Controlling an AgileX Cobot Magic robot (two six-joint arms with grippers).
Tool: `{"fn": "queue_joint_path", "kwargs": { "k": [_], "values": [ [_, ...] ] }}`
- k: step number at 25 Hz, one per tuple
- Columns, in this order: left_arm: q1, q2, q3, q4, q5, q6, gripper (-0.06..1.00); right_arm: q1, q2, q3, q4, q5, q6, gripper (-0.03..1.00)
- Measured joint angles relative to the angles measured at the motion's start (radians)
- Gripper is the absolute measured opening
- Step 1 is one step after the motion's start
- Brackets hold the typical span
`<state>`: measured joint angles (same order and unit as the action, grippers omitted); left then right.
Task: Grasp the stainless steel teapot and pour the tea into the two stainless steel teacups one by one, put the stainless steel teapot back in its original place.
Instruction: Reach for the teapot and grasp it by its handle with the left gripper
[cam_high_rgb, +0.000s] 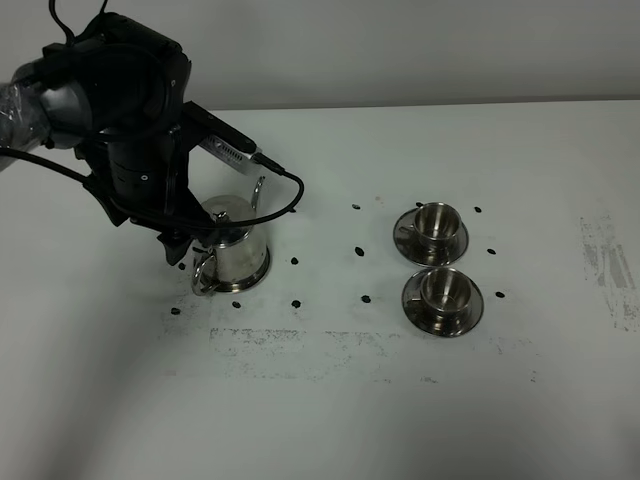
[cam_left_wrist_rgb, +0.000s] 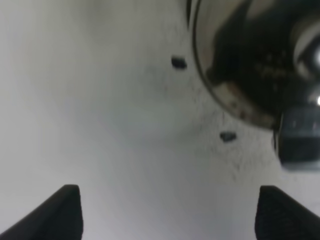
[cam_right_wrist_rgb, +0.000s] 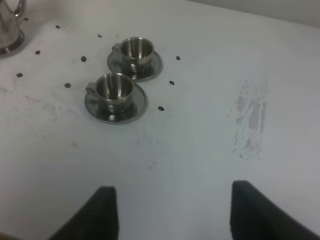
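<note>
The stainless steel teapot (cam_high_rgb: 238, 252) stands upright at the table's left on its original place, a flat steel disc whose rim (cam_high_rgb: 263, 275) shows under the base. Its loop handle (cam_high_rgb: 203, 275) faces the front. My left gripper (cam_high_rgb: 197, 238) hangs open over bare table to the left of the pot, not gripping it. In the left wrist view the blurred pot (cam_left_wrist_rgb: 250, 60) lies ahead of the open left gripper (cam_left_wrist_rgb: 170, 215). The two stainless steel teacups (cam_high_rgb: 437, 220) (cam_high_rgb: 444, 289) rest on saucers at the right. My right gripper (cam_right_wrist_rgb: 175, 215) is open and empty, well short of the cups (cam_right_wrist_rgb: 115, 89) (cam_right_wrist_rgb: 136, 49). The tea is hidden.
Small black dot marks (cam_high_rgb: 359, 250) ring the pot and the cups. Scuffed grey patches lie along the front (cam_high_rgb: 300, 345) and at the far right (cam_high_rgb: 605, 260). A cable (cam_high_rgb: 285, 190) loops from the left arm beside the spout.
</note>
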<state>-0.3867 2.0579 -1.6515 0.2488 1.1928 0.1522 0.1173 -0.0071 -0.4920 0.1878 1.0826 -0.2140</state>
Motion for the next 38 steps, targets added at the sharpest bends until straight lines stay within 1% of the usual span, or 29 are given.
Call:
{"fn": "queue_joint_path", "kwargs": {
  "k": [4, 7, 9, 12, 15, 18, 20, 24, 28, 38],
  "values": [
    [-0.001, -0.061, 0.000, -0.013, 0.000, -0.029, 0.68, 0.000, 0.000, 0.000, 0.000, 0.000, 0.000, 0.48],
    [-0.013, -0.097, 0.000, -0.077, 0.000, -0.036, 0.68, 0.000, 0.000, 0.000, 0.000, 0.000, 0.000, 0.48],
    [-0.036, -0.101, 0.000, -0.129, 0.000, -0.052, 0.68, 0.000, 0.000, 0.000, 0.000, 0.000, 0.000, 0.48],
    [-0.069, -0.100, 0.020, -0.151, -0.012, -0.100, 0.68, 0.000, 0.000, 0.000, 0.000, 0.000, 0.000, 0.48],
    [-0.075, -0.098, 0.045, -0.151, -0.030, -0.152, 0.68, 0.000, 0.000, 0.000, 0.000, 0.000, 0.000, 0.48],
    [-0.079, -0.089, 0.064, -0.125, -0.035, -0.206, 0.68, 0.000, 0.000, 0.000, 0.000, 0.000, 0.000, 0.48],
    [-0.080, -0.079, 0.081, -0.106, -0.057, -0.231, 0.68, 0.000, 0.000, 0.000, 0.000, 0.000, 0.000, 0.48],
    [-0.080, -0.056, 0.118, -0.103, -0.119, -0.246, 0.68, 0.000, 0.000, 0.000, 0.000, 0.000, -0.001, 0.48],
    [-0.080, -0.037, 0.127, -0.105, -0.171, -0.264, 0.68, 0.000, 0.000, 0.000, 0.000, 0.000, -0.001, 0.48],
    [-0.080, 0.014, 0.127, -0.104, -0.210, -0.268, 0.68, 0.000, 0.000, 0.000, 0.000, 0.000, -0.001, 0.48]
  ]
}}
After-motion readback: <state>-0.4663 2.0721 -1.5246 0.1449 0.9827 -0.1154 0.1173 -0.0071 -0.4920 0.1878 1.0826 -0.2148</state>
